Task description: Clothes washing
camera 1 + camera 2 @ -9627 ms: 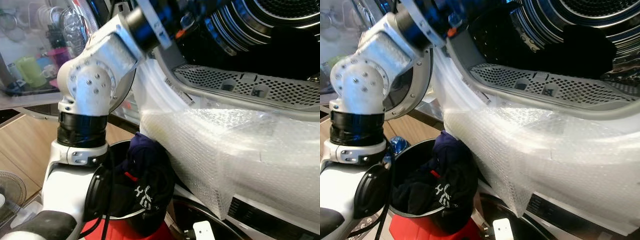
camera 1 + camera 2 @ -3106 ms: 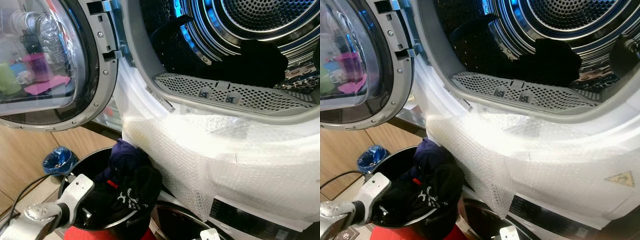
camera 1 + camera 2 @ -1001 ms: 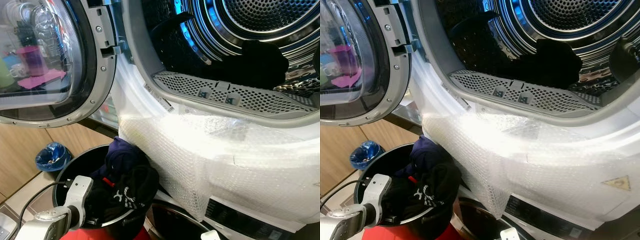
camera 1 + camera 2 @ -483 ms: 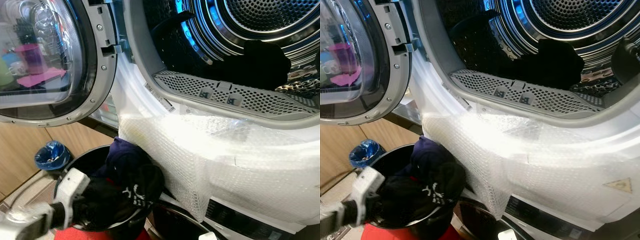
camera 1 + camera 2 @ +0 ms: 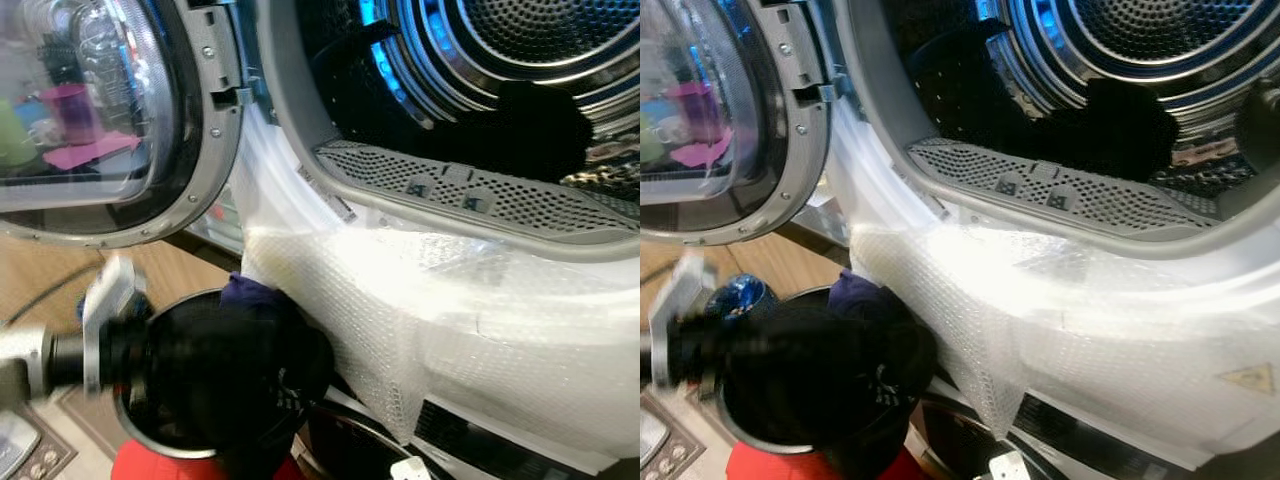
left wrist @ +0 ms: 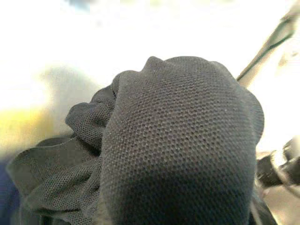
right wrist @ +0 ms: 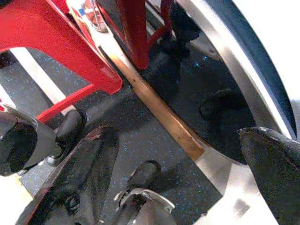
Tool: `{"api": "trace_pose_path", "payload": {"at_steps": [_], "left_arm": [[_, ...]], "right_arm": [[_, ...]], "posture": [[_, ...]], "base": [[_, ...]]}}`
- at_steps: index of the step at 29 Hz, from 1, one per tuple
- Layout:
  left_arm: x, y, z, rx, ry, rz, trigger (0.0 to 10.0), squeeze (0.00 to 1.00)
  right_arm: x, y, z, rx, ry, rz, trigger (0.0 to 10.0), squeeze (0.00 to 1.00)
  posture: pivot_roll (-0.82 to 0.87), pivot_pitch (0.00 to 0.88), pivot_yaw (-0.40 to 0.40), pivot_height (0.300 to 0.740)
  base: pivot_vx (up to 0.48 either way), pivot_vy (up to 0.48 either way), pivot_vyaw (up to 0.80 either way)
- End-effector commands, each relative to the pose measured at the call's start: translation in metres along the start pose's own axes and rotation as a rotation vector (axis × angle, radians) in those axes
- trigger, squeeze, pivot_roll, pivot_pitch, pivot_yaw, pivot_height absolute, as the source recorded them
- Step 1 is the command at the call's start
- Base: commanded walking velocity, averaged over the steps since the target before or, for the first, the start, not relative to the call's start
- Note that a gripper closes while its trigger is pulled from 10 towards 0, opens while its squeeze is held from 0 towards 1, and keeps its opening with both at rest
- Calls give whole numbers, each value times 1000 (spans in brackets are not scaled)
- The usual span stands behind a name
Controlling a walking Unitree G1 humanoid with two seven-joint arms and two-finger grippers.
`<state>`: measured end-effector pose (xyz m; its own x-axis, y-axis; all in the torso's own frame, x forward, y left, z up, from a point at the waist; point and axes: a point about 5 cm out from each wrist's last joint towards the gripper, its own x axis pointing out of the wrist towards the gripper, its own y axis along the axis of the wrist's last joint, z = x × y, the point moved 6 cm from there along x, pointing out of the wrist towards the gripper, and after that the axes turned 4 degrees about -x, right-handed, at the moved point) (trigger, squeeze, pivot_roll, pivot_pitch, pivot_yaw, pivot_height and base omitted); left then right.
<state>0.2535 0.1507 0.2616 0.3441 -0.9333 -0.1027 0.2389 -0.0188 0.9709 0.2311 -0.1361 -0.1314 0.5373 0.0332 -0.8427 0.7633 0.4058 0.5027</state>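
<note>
Starting at the left, the left gripper (image 5: 150, 345) is blurred at the bucket (image 5: 135, 425), and its wrist view shows dark clothes (image 6: 178, 140) bunched right at the camera, so its jaws seem pinched on the cloth. Above it, the washer door (image 5: 110, 120) stands open and one dark garment (image 5: 540, 130) lies in the drum (image 5: 520, 40). Judging by the heaped bucket, most loading remains. The right gripper (image 7: 187, 173) hangs near the floor, jaws spread.

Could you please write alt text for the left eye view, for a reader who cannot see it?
The robot's left tool, blurred, reaches into a black bucket of dark clothes below an open washer door. To the right, the drum holds a dark garment, above bubble wrap over the machine's front.
</note>
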Motion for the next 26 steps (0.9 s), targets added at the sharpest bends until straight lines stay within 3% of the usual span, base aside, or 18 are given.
{"api": "trace_pose_path", "payload": {"at_steps": [1,3,4,8,11,14,19,22,24,26], "left_arm": [[7,11,5,-1,-75,25,0,0],[28,23,10,32,-180,16,0,0],[28,23,10,32,-180,16,0,0],[58,41,20,83,-337,6,0,0],[69,48,24,96,-402,2,0,0],[96,59,32,122,-527,-22,0,0],[111,63,41,150,-634,-74,0,0],[128,70,53,220,-775,-175,0,0],[132,74,54,240,-806,-195,0,0],[144,86,56,291,-831,-214,0,0]], "right_arm": [[0,3,-1,6,2,1,10000,0],[1,6,0,12,-2,8,10000,0],[1,6,0,12,-2,8,10000,0],[1,10,3,27,-12,14,10000,0],[1,10,4,32,-15,15,10000,0],[1,9,5,46,-22,11,10000,0],[1,6,5,55,-23,6,10000,0],[0,1,2,66,-22,-4,10000,0],[0,0,2,68,-23,-6,10000,0],[0,-2,1,79,-24,-10,10000,0]], "posture": [[264,0,38,740],[255,0,41,740],[255,0,41,740],[236,0,45,740],[222,0,48,740],[202,0,55,740],[190,0,61,740],[172,0,77,740],[166,0,81,740],[148,0,94,740]], "base": [[0,0,0],[0,0,0],[0,0,0],[0,0,0],[0,0,0],[0,0,0],[0,0,0],[0,0,0],[0,0,0],[0,0,0]]}}
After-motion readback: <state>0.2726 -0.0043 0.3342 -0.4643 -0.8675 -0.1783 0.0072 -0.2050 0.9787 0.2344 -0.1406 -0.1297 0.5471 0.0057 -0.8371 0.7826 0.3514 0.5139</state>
